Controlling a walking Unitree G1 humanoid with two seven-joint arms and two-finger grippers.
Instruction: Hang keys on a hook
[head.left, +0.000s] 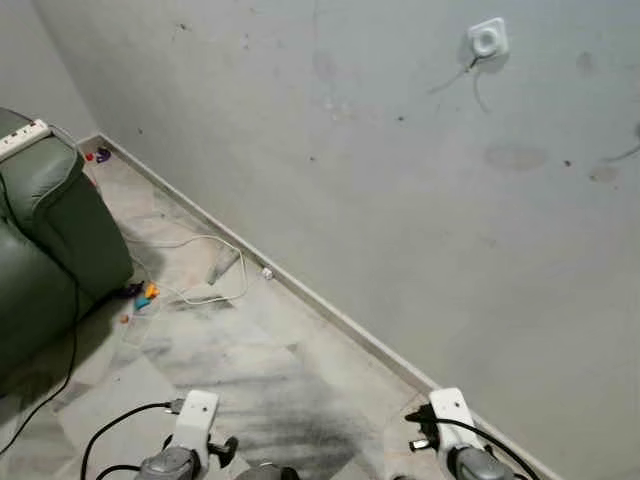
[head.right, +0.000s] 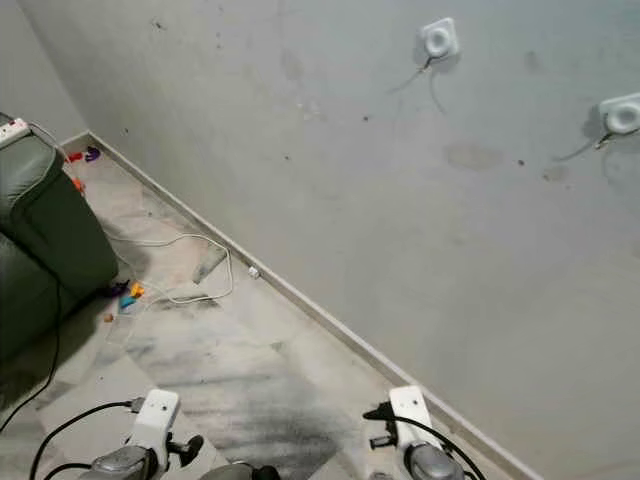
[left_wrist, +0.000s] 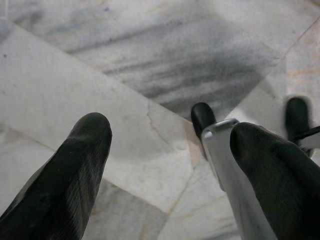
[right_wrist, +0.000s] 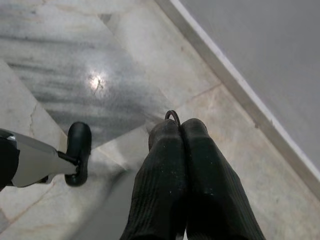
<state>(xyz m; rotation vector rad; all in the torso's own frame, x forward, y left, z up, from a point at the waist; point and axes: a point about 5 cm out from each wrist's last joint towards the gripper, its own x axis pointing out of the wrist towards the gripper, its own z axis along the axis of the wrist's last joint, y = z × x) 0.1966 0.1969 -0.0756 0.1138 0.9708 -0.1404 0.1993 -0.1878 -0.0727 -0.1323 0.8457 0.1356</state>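
Observation:
Two white square hooks are stuck high on the grey wall, one (head.left: 488, 38) ahead and a second (head.right: 622, 115) further right. Both arms hang low near the floor, the left wrist (head.left: 192, 425) and the right wrist (head.left: 452, 420) at the bottom of the eye views. My right gripper (right_wrist: 181, 125) is shut, fingers pressed together, and a small dark key ring (right_wrist: 173, 115) pokes out at their tips. The keys themselves are hidden. My left gripper (left_wrist: 170, 145) is open over the marble floor, holding nothing.
A green sofa (head.left: 45, 230) stands at the left with a white power strip (head.left: 22, 138) on its arm. A white cable (head.left: 205, 270) and small coloured toys (head.left: 145, 295) lie on the floor by the baseboard (head.left: 330, 310).

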